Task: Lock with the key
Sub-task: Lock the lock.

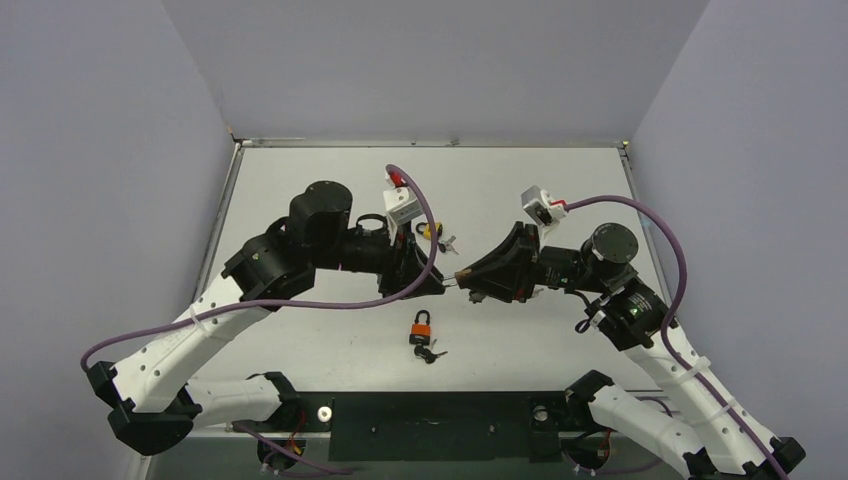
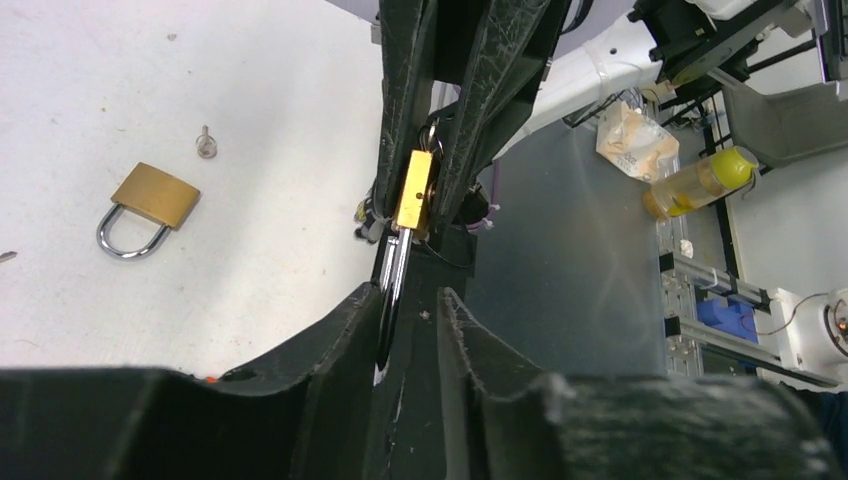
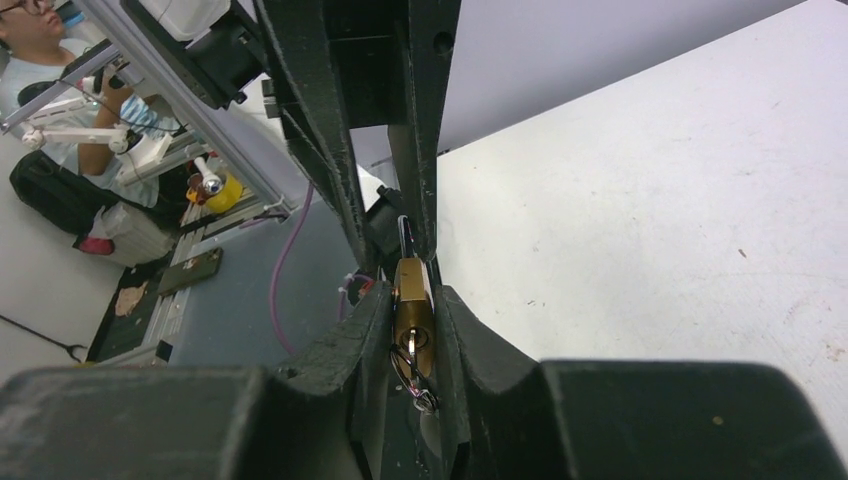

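The held padlock, a small brass one, hangs in the air between the two arms, above the middle of the surface. The right tool is narrow and clamped flat on the brass body. That grip looks chosen to leave the keyhole end bare and facing its own wrist camera. The left tool comes in from the opposite end of the held padlock, also narrow, and is open around the chrome shackle. With one tool at each half, the pair can push shackle and body together along one line.

A key sits in the keyhole at the end of the held padlock farthest from the left tool, with a thin ring dangling off it. From these views I cannot tell whether the shackle is seated or raised.

Down on the surface, an orange padlock lies on the near side of the held padlock, with its own keys touching its base. A second brass padlock lies flat beneath the right tool, with a small metal pin just beside it. Both look like spares and neither is in use.

No brand, stamp or number can be read on any of the locks or the key; their faces are edge-on or too small.
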Robot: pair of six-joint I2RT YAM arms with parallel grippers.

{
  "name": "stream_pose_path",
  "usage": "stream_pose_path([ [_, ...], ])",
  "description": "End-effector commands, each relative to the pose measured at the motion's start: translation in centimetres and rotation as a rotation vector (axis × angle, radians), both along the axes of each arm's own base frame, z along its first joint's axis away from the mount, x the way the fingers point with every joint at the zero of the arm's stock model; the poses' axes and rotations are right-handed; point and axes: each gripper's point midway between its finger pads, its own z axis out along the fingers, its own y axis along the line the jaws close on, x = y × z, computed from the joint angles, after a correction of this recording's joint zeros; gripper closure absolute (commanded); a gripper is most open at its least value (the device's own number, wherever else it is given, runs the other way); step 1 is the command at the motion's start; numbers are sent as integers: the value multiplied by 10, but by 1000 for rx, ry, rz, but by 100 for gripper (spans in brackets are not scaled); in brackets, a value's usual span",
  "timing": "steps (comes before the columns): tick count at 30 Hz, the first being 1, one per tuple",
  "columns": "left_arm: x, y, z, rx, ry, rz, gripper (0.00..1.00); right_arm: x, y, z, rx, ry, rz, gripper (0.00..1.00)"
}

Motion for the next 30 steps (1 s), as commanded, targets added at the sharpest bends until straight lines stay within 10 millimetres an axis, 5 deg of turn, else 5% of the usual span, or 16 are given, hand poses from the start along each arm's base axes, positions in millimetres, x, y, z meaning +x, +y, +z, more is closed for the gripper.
stream_pose_path([
  [1,14,4,33,-74,-73,76,70,15,-5,19,47,-28,-109,100],
  [9,51,18,41,-100,-105,252,60,28,-8,39,140,59,-203,100],
  [30,47,21,66,-318,36,133,60,36,-15,77,314,131,-262,100],
])
